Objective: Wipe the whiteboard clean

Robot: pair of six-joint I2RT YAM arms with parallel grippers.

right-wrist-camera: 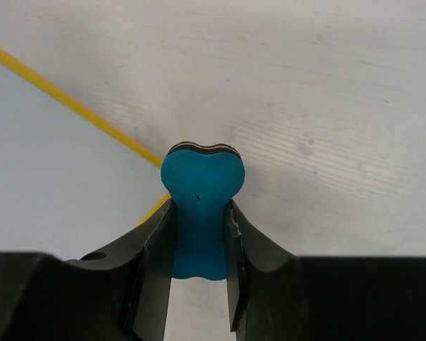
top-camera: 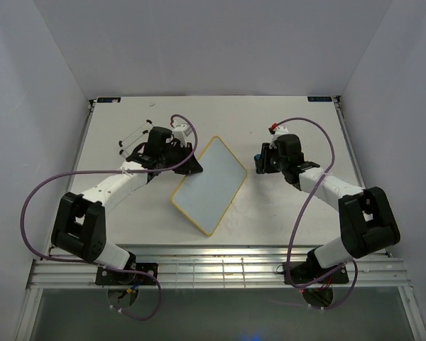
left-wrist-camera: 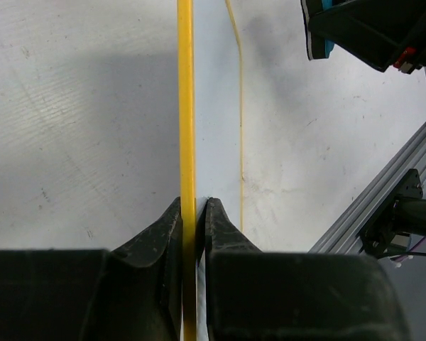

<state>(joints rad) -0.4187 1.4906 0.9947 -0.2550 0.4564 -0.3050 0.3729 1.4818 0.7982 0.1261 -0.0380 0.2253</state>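
Whiteboard (top-camera: 209, 186) lies long-axis near-left to far-right, left gripper (left-wrist-camera: 194, 207) pinching its frame, right gripper (right-wrist-camera: 199, 210) clamping blue eraser (right-wrist-camera: 201, 177).

Left pincer (left-wrist-camera: 194, 204) is clamped on the yellow frame of the whiteboard (left-wrist-camera: 216, 106), one finger on each side. Tabletop (left-wrist-camera: 78, 128) is visible either side.

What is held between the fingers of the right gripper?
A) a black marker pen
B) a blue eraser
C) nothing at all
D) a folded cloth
B: the right wrist view shows the right gripper shut on the blue eraser, while the left gripper pinches the yellow frame of the whiteboard.
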